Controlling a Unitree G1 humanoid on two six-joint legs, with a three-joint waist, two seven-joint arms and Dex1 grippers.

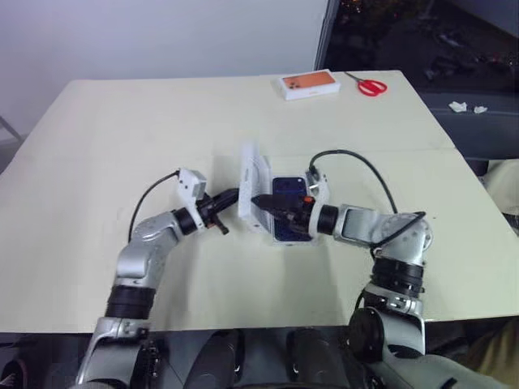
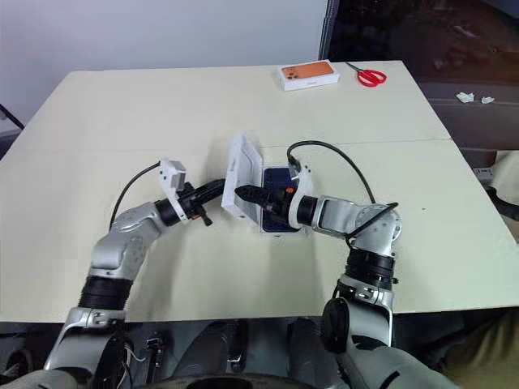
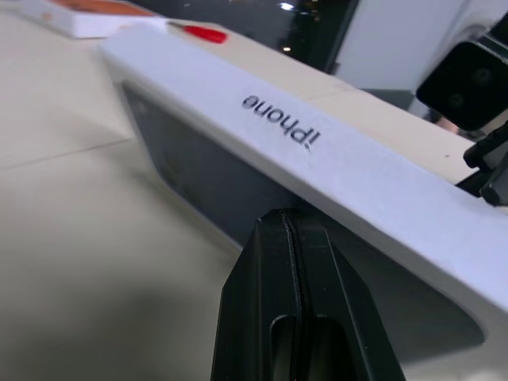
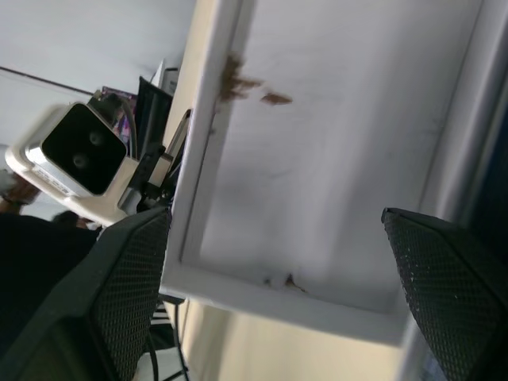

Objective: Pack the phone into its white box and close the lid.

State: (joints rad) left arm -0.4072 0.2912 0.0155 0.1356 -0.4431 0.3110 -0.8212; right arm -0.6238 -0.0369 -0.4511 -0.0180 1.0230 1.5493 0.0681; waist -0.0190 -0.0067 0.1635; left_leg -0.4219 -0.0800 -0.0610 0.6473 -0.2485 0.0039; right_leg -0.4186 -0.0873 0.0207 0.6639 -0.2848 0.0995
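Note:
The lid (image 1: 254, 174) stands tilted up on its long edge at the table's middle, its plain white inside (image 4: 333, 143) facing my right arm. Beside it the dark blue phone (image 1: 288, 188) lies in the white box (image 2: 280, 229). My left gripper (image 1: 236, 195) is shut, with nothing between its fingers (image 3: 294, 317), and its tip presses against the lid's outer face below the printed side wall (image 3: 317, 151). My right gripper (image 1: 261, 203) reaches over the phone toward the lid's inside. It is open, its fingers (image 4: 127, 286) spread wide in front of the lid.
An orange-topped box (image 1: 309, 83) and red scissors (image 1: 371, 86) lie at the table's far edge. A seam (image 1: 405, 151) crosses the table's right half. Beyond the right edge, small white scraps (image 1: 468, 106) lie on the dark floor.

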